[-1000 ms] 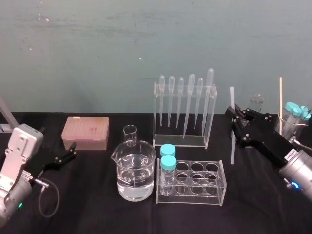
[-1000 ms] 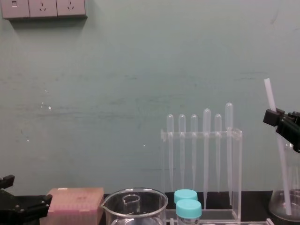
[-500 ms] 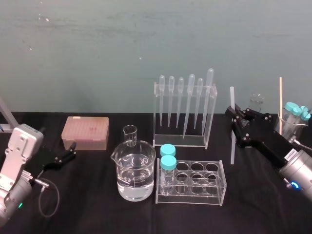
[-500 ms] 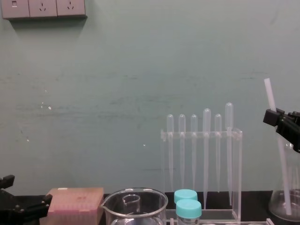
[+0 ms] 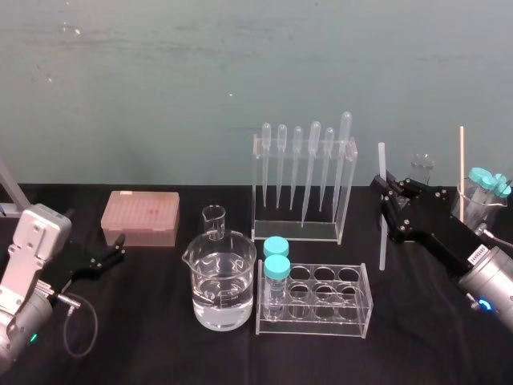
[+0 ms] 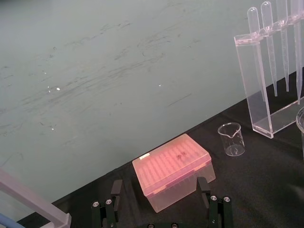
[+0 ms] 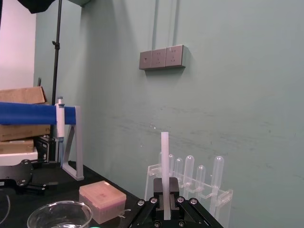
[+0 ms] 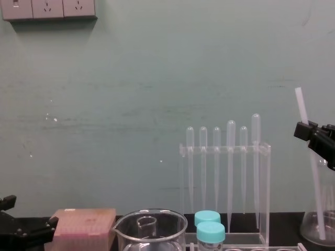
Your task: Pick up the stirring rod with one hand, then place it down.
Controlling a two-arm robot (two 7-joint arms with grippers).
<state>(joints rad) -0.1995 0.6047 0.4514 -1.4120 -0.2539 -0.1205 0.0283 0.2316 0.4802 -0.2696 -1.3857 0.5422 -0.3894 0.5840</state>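
Note:
The stirring rod [image 5: 382,164] is a thin translucent-white stick standing nearly upright at the right of the table, just right of the pipette rack. My right gripper [image 5: 388,200] is shut on the rod's upper part. The rod's lower end hangs a little above the black cloth. From the chest view the rod [image 8: 300,104] leans slightly, with the right gripper [image 8: 309,132] clamped below its top. In the right wrist view the rod [image 7: 164,156] rises straight out between the shut fingers [image 7: 156,205]. My left gripper [image 5: 117,249] rests low at the left, open and holding nothing, with its fingers [image 6: 116,189] spread.
A pink tip box [image 5: 140,216] sits beyond the left gripper. In the middle are a water-filled beaker [image 5: 223,289], a small beaker [image 5: 214,222], a pipette rack [image 5: 300,184] and a tube rack [image 5: 321,301] with two teal-capped tubes. A flask [image 5: 422,168], a wooden stick [image 5: 462,168] and capped tubes [image 5: 483,183] stand at the far right.

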